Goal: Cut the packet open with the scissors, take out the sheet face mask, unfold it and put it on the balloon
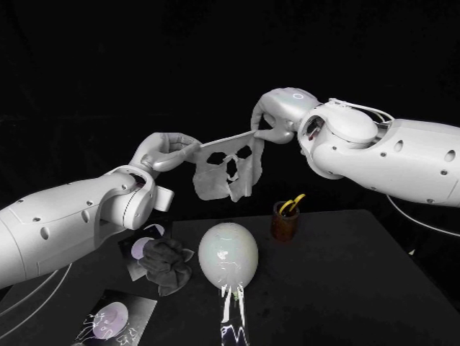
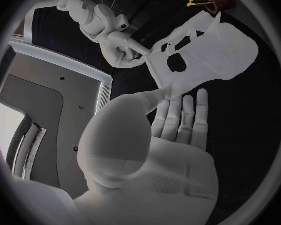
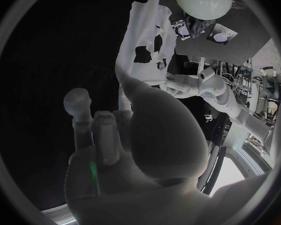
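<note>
Inside brown cup [image 1: 284, 225], scissors [image 1: 293, 201] mostly hidden.

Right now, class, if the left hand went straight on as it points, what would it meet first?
Probably the sheet face mask it holds, then the right hand pinching the other corner; depth is uncertain.

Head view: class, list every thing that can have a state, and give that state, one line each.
sheet face mask: unfolded, hanging in the air between both hands.
left hand: holds one upper corner of the mask.
right hand: pinches the other upper corner.
balloon: inflated, lying bare on the table.
scissors: standing handles-up in the cup.
packet: lying flat on the table.
</note>
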Motion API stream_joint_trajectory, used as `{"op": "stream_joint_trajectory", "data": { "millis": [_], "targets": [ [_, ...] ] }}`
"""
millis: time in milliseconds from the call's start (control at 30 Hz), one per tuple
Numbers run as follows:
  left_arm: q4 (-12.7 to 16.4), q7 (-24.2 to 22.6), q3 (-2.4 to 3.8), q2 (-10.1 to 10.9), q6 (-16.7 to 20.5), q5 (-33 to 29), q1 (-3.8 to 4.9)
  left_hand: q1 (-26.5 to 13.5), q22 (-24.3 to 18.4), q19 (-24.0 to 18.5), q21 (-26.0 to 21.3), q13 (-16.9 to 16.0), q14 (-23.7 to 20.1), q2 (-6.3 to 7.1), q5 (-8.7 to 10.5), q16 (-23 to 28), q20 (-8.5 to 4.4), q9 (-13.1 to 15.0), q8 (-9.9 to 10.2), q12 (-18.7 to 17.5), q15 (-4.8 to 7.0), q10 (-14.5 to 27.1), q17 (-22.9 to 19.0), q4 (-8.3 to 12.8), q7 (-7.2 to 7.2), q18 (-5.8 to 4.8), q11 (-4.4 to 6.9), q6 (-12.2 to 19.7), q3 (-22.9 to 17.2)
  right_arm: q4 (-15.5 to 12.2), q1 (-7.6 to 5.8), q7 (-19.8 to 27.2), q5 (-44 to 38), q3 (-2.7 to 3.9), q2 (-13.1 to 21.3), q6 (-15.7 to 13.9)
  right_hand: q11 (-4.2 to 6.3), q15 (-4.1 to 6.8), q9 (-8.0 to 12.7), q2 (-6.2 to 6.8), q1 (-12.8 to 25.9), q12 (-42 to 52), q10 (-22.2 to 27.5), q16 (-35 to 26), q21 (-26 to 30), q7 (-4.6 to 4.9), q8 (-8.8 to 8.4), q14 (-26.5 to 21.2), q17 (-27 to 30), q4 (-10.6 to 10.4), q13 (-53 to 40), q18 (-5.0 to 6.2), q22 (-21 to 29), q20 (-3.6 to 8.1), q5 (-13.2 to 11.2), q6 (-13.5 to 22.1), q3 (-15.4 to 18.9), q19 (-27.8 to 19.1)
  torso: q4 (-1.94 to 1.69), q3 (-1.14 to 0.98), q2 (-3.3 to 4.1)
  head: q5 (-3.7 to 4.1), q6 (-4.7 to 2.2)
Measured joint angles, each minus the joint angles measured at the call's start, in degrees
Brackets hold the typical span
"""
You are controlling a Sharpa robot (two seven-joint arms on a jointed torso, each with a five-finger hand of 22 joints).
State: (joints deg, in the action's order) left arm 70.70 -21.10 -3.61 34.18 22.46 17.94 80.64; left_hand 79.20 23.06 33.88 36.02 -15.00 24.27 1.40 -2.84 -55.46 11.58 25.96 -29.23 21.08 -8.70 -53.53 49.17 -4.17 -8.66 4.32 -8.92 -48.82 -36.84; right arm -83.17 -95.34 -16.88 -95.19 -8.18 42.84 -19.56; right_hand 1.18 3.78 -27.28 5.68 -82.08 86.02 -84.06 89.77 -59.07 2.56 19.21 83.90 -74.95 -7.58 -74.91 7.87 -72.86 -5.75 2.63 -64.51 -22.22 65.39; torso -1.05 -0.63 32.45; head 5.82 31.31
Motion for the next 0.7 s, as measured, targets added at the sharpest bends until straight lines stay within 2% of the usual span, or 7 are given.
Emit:
{"op": "stream_joint_trajectory", "data": {
  "millis": [133, 200, 333, 633, 700],
  "targets": [
    [0.9, 0.2, 0.13, 0.9, -0.5, 0.0, 0.61, 0.1, 1.3, 0.1, 1.6, -1.7, 1.9, -0.06, 0.01, -1.6, 0.01, 0.0, 0.7, 3.8, 0.92, 0.1, -1.7, 0.6, -0.33, 0.08, 0.71, -0.3, 0.1, -1.0, 0.24, 0.1, 1.0, -0.23, 0.8, 0.3, 0.01, 0.0, -0.1, 0.06, 0.1, 0.0, 0.0, 0.0, 0.0, 0.04, 0.0, 0.0, 0.0, 0.0, 0.0, 0.0, 0.0, 0.0, 0.0, 0.0, 0.0, 0.0, -0.04, -0.02, -0.09, 0.1, 0.03],
    [1.6, 0.5, 0.15, 1.3, -1.1, 0.1, 0.87, 0.1, 2.2, 1.0, 3.0, -2.5, 3.5, -0.06, 0.01, -2.6, -0.12, 0.0, 1.1, 5.7, 1.44, -0.5, -2.7, 0.7, -0.58, 0.98, 1.28, -0.6, 0.1, -1.8, 0.38, 0.2, 1.7, -0.33, 1.6, 0.3, 0.03, 0.0, -0.1, 0.05, 0.1, 0.0, 0.0, 0.0, 0.0, 0.05, -0.01, 0.0, 0.0, 0.0, 0.0, 0.0, 0.1, 0.0, 0.0, 0.0, 0.0, 0.0, -0.04, -0.02, -0.12, 0.12, 0.07],
    [3.2, 1.3, 0.16, 2.1, -2.3, 0.5, 1.09, 0.1, 3.6, 1.3, 4.8, -3.2, 5.0, -0.06, 0.06, -3.5, -0.41, 0.0, 1.6, 7.6, 2.26, -1.0, -3.9, 0.7, -0.26, 1.12, 1.78, -1.3, 0.1, -4.0, 0.75, 0.2, 3.6, -0.51, 3.5, 0.2, 0.04, 0.0, -0.1, 0.04, 0.0, 0.0, 0.0, -0.1, 0.0, 0.07, -0.02, 0.0, 0.0, 0.0, 0.0, 0.0, 0.1, 0.0, 0.0, 0.0, 0.0, 0.0, -0.06, -0.01, -0.13, 0.15, 0.15],
    [7.5, 3.2, 0.14, 4.6, -4.6, 2.1, 1.22, 0.1, 4.7, 1.3, 5.8, -3.3, 5.2, 0.0, 0.19, -3.8, -0.41, 0.0, 2.0, 8.5, 2.13, -1.0, -5.2, 1.0, -0.23, 1.13, 1.77, -1.6, -0.2, -9.0, 1.63, 0.8, 10.2, -0.98, 7.6, 0.1, 0.04, 0.0, -0.2, -0.11, -0.1, -0.1, 0.0, 0.0, 0.2, -0.09, -0.12, 0.0, 0.1, 0.1, 0.0, -0.01, 0.3, 0.0, 0.0, -0.1, -0.1, 0.0, -0.02, 0.02, -0.16, 0.01, 0.24],
    [8.9, 3.7, 0.13, 5.5, -5.0, 2.5, 1.23, 0.1, 5.0, 1.3, 6.4, -3.3, 5.5, 0.0, 0.19, -3.9, -0.41, 0.0, 2.1, 8.9, 2.43, -1.0, -5.6, 1.0, -0.15, 1.13, 1.77, -1.7, -0.2, -10.1, 1.77, 1.2, 12.3, -1.1, 8.5, 0.1, 0.04, 0.0, -0.2, -0.12, -0.1, -0.1, 0.0, 0.0, 0.4, -0.09, 0.01, 0.0, 0.0, 0.2, 0.0, -0.01, 0.4, 0.0, -0.1, -0.1, -0.3, 0.0, 0.0, 0.0, -0.2, -0.01, 0.12]
  ]
}}
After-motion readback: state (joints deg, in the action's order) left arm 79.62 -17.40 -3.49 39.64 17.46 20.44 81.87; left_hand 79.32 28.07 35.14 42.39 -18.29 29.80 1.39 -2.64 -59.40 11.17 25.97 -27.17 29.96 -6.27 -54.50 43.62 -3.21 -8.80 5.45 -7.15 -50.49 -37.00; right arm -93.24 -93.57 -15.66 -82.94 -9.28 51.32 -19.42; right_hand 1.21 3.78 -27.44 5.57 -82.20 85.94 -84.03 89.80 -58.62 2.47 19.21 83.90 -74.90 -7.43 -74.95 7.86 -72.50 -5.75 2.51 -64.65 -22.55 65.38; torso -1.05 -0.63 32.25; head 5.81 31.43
